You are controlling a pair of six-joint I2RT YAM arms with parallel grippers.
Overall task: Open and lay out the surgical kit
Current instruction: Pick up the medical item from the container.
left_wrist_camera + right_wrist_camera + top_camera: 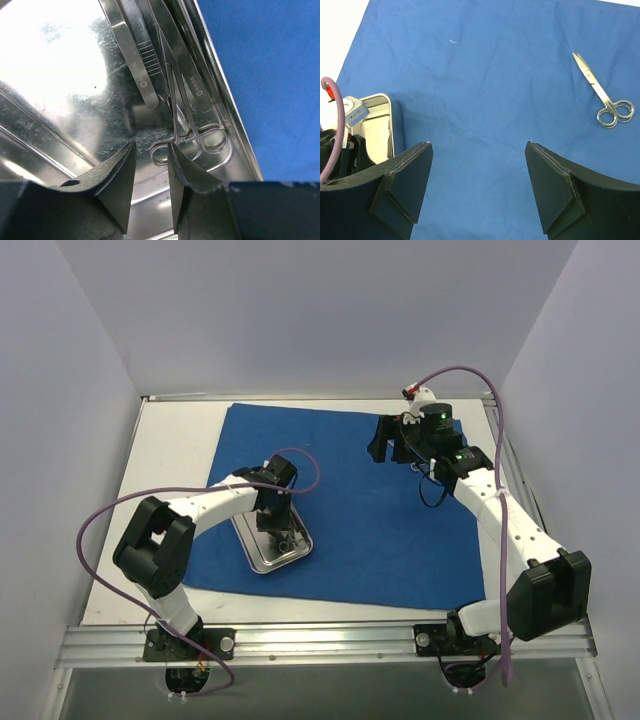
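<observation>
Low and left in the top view, the steel tray point(262, 558) sits on the lower-left part of the blue cloth point(380, 530), which lies spread flat over the table point(175, 440). The left gripper point(283, 528) hangs directly over the tray, pointing down into it.

In the left wrist view its fingers stand a narrow gap apart with nothing clamped between them. A clamp-like instrument point(182, 127) lies on the tray floor just beyond the fingertips. One of its ring handles shows in the gap, close to the right-hand finger, though whether they touch cannot be told. Above it in that frame, tweezers point(140, 60) and a flat-handled instrument point(187, 70) lie side by side along the tray's right wall.

Farther back, at the upper right of the top view, the right gripper point(393, 440) hovers over the far right part of the cloth, well apart from the tray. In the right wrist view its fingers are spread wide, with only bare cloth between them. A pair of scissors point(606, 92) lies closed on the cloth at the upper right of that frame, beyond the right-hand finger and apart from it. A corner of the tray shows at the left edge.
</observation>
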